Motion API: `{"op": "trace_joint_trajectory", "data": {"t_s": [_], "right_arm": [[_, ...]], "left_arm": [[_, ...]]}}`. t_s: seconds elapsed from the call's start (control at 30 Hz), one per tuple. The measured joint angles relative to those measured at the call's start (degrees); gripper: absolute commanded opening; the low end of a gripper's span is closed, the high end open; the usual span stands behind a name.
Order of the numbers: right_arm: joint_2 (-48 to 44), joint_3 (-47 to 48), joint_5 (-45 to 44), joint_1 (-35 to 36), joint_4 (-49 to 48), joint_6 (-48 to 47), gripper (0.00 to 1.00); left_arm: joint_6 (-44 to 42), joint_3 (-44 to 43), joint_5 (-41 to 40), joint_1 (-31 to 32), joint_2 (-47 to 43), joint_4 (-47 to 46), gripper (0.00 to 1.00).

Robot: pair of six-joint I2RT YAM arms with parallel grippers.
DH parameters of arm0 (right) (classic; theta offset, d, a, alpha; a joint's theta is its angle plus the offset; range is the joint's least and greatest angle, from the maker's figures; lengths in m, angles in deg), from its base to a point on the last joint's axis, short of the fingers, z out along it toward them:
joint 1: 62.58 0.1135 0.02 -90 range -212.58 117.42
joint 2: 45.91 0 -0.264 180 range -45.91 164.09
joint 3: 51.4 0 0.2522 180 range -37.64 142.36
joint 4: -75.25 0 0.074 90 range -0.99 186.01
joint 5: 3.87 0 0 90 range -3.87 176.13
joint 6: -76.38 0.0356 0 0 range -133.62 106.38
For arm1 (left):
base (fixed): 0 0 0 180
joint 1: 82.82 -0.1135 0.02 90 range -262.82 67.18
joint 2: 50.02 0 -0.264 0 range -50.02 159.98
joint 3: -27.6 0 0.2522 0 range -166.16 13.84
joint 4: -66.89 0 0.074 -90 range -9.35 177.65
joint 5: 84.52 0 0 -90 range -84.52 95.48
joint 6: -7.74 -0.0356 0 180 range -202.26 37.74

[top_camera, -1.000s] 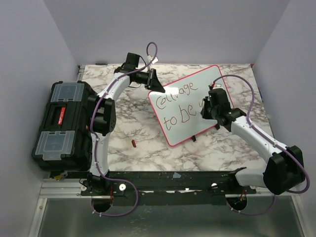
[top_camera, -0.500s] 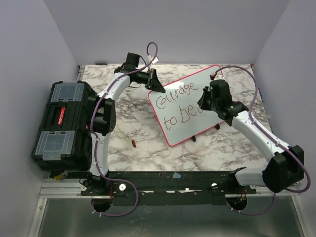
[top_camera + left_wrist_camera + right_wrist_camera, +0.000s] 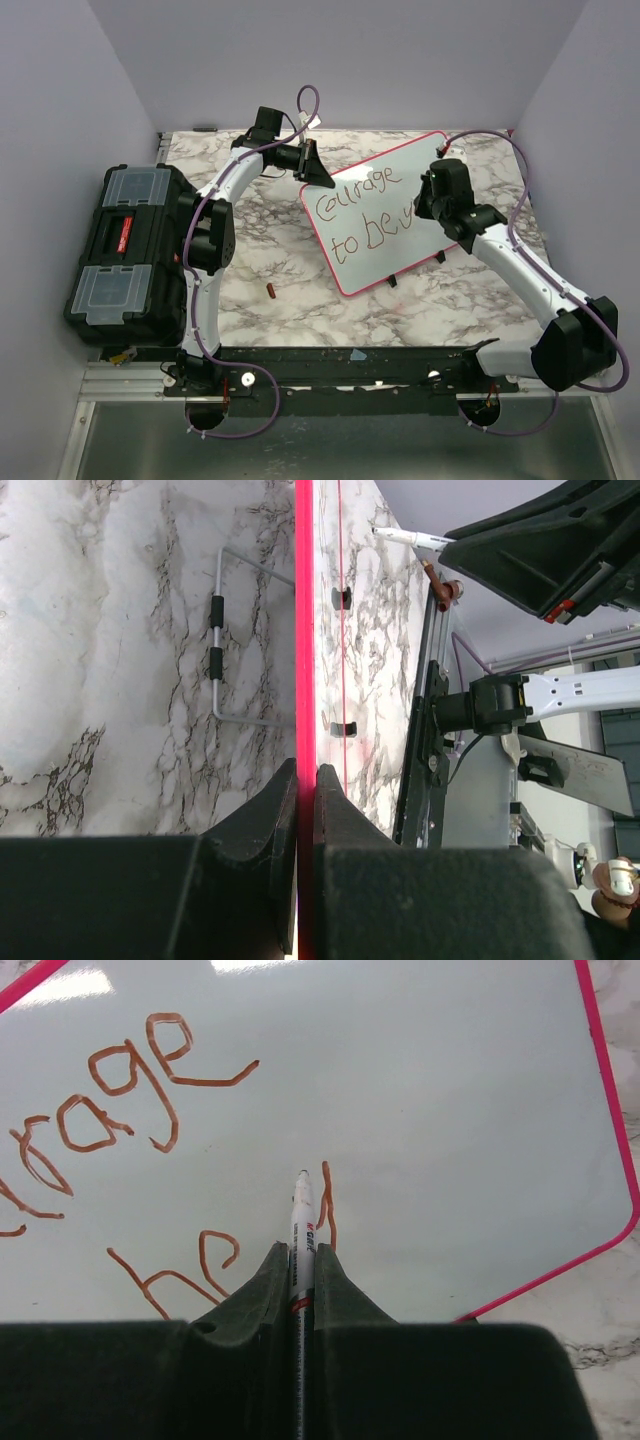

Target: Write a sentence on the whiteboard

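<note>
Presently we find the right fingers (image 3: 288, 1258) clamped together on a marker (image 3: 302, 1215). Its long axis runs straight out along them, tip foremost. The whiteboard (image 3: 420, 165) lies directly ahead of that tip, so the right arm is the one placed to write. The tip sits at the surface just left of a fresh upright stroke. We cannot tell whether it touches.

The left fingers (image 3: 290, 785) are shut on the board's pink rim at its far left corner, which the left wrist view shows edge-on. They appear to steady it.

The board rests on the marbled desk (image 3: 270, 250), right of centre and between the two arms. A wire stand (image 3: 215, 640) lies behind it. It is glossy white with rounded corners.

The sentence (image 3: 360, 212) runs in two lines of brownish marker, "Courage" above "to be". We judge it unfinished, with bare board to the right of the last stroke.
</note>
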Motion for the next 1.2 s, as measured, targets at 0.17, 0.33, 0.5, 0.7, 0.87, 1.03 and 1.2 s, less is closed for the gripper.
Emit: {"op": "trace_joint_trajectory", "data": {"t_s": [0.17, 0.33, 0.5, 0.7, 0.87, 1.03, 1.2], "right_arm": [[0.0, 0.0, -1.3, -0.7, 0.0, -0.1, 0.01], [0.5, 0.0, -2.0, -0.9, 0.0, -0.2, 0.01], [1.4, -0.3, -2.3, -1.1, -0.1, -0.4, 0.01], [2.9, -0.8, -2.6, -1.2, -0.3, -0.5, 0.01], [3.8, -1.3, -2.6, -1.2, -0.6, -0.6, 0.01], [3.8, -2.4, -2.5, -1.2, -1.2, -0.8, 0.01], [3.7, -3.4, -2.5, -1.2, -2.1, -1.1, 0.01]], "left_arm": [[0.0, 0.0, 0.0, 0.0, 0.0, 0.0, 0.0], [0.0, 0.0, 0.0, 0.0, 0.0, 0.0, 0.0], [0.0, 0.0, 0.0, 0.0, 0.0, 0.0, 0.0], [0.0, 0.0, 0.0, 0.0, 0.0, 0.0, 0.0], [0.0, 0.0, 0.0, 0.0, 0.0, 0.0, 0.0], [0.0, 0.0, 0.0, -0.1, 0.0, 0.0, 0.0], [0.1, 0.0, 0.0, -0.1, 0.0, 0.1, 0.0]]}}
